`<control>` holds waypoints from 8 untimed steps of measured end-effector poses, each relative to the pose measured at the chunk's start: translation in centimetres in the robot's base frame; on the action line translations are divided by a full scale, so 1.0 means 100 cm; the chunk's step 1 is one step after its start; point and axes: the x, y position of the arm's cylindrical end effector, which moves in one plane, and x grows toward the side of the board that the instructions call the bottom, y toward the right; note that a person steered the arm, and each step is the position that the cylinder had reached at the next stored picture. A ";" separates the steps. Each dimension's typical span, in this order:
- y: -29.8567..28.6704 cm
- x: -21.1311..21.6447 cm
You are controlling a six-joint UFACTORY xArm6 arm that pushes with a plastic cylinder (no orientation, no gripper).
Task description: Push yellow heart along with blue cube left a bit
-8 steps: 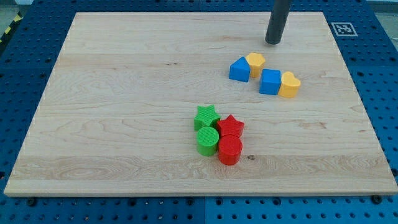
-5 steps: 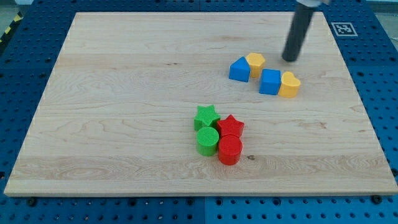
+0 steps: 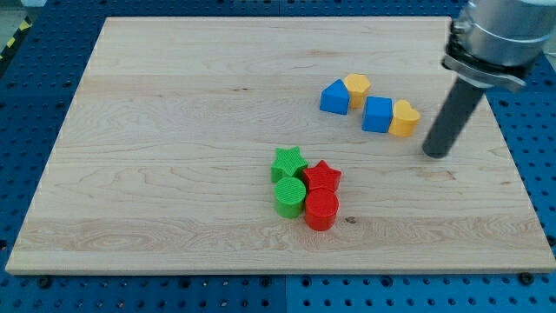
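standing right of centre, my tip (image 3: 437,153) sits just lower right of the yellow plastic heart (image 3: 404,118) touching the blue plastic cube (image 3: 377,114); no claw shows. pushing off-centre could split them.

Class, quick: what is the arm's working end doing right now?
My tip: no jaws, holding nothing; on the wooden board, right of the yellow heart, not touching it.

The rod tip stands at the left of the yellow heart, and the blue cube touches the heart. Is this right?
Not quite: in the camera view my tip stands at the view's right of the yellow heart, slightly lower. The blue cube does touch the heart.
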 end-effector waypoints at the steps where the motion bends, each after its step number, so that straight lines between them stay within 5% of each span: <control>1: -0.023 -0.037; 3: -0.038 -0.039; 6: -0.048 0.078; 8: -0.118 0.085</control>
